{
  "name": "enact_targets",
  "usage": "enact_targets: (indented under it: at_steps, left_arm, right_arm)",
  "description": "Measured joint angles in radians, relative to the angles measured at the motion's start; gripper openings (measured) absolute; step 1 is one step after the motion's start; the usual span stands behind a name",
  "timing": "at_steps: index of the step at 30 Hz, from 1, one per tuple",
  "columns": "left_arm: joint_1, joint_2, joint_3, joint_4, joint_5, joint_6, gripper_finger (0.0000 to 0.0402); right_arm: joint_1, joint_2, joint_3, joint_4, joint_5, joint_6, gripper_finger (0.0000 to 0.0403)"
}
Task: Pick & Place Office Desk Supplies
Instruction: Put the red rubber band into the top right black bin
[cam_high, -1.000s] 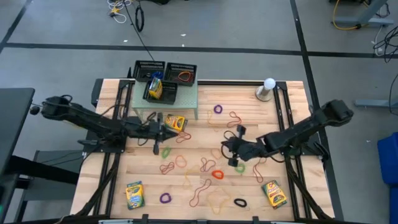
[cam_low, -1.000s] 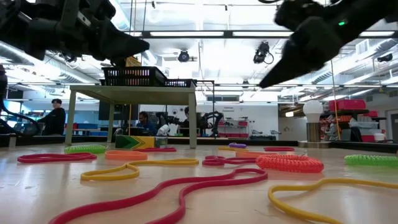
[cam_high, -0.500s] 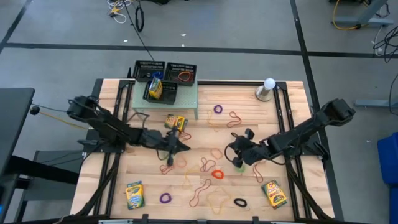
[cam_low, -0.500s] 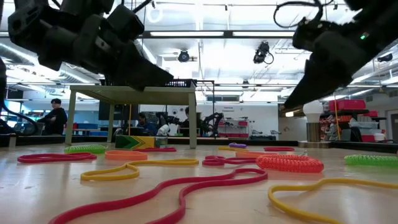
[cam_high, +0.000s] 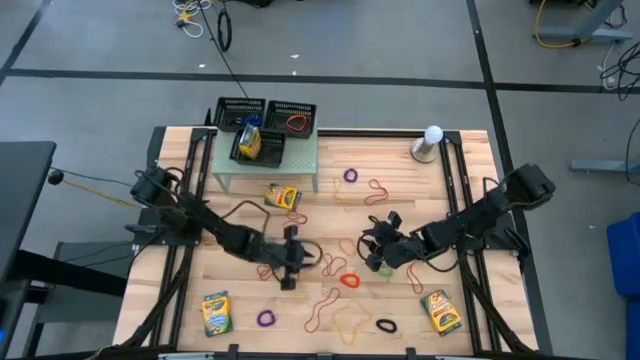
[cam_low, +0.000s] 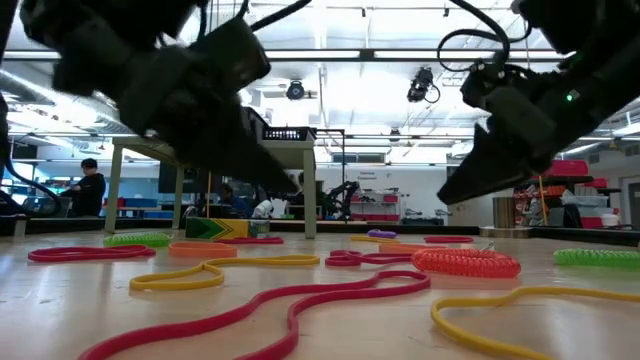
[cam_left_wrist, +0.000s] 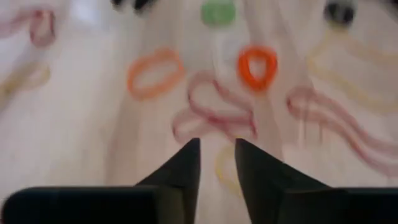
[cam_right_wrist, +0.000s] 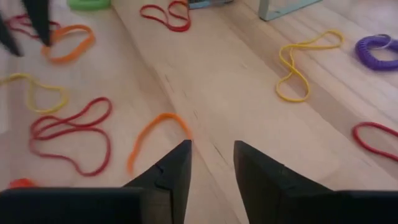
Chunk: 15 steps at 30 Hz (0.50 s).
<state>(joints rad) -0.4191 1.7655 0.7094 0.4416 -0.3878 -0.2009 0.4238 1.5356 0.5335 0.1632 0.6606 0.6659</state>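
In the middle of the wooden table (cam_high: 470, 160), the left claw (cam_high: 291, 283) hangs low over the scattered rubber bands (cam_high: 340, 278), its two dark fingers (cam_left_wrist: 180, 171) parted by a narrow gap with nothing between them; just ahead of its tips lie a dark red squiggle band (cam_left_wrist: 214, 115), an orange loop (cam_left_wrist: 153, 73) and a small bright orange ring (cam_left_wrist: 257, 65). To the right of it the right claw (cam_high: 376, 250) also sits low above the boards, fingers (cam_right_wrist: 174, 168) parted and holding nothing, with an orange band (cam_right_wrist: 155, 138) lying just beyond its tips and a red double loop (cam_right_wrist: 71, 134), a yellow band (cam_right_wrist: 305, 65) and a purple coil (cam_right_wrist: 377, 50) farther off. Seen from above, more bands lie around both claws, among them a purple one (cam_high: 266, 319) and a black one (cam_high: 386, 325) near the front edge. One crayon box (cam_high: 283, 196) lies beside the small green stand (cam_high: 270, 165) at the far left, another (cam_high: 215, 313) at the near left, a third (cam_high: 440, 311) at the near right, and a fourth (cam_high: 249, 141) stands in one of the black mesh trays (cam_high: 240, 110) on top of the stand. A white ball on a grey base (cam_high: 429, 143) stands at the far right. In the room beyond, a person (cam_low: 88, 188) shows at the left.
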Motion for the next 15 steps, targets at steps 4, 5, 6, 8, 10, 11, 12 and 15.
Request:
enact_targets:
  at_steps: [4,5,6,8,10,11,12,15]
  left_arm:
    - [-0.063,0.023,0.116,-0.288,-0.061,-0.101,0.0154]
    - [-0.073,0.024,0.143,-0.360,-0.064,-0.144,0.0163]
    - [-0.078,0.032,0.170,-0.420,-0.065,-0.190,0.0173]
    - [-0.090,0.033,0.211,-0.562,-0.082,-0.268,0.0189]
    - [-0.098,0.037,0.249,-0.680,-0.087,-0.300,0.0199]
    - [-0.100,0.038,0.262,-0.718,-0.086,-0.313,0.0202]
    - [-0.103,0.036,0.266,-0.760,-0.084,-0.322,0.0203]
    - [-0.103,0.037,0.261,-0.795,-0.073,-0.347,0.0197]
  right_arm:
    - [0.011,0.047,0.001,0.032,0.076,0.000,0.0130]
    - [0.012,0.051,0.002,0.025,0.091,-0.001,0.0130]
    - [0.012,0.051,0.000,0.020,0.104,-0.002,0.0130]
    - [0.010,0.050,0.001,0.029,0.107,0.000,0.0130]
    - [0.012,0.044,0.000,0.028,0.106,-0.002,0.0130]
    - [0.013,0.043,0.000,0.036,0.106,-0.004,0.0130]
    - [0.013,0.042,0.001,0.039,0.104,-0.004,0.0130]
    - [0.013,0.042,0.001,0.036,0.099,-0.004,0.0130]
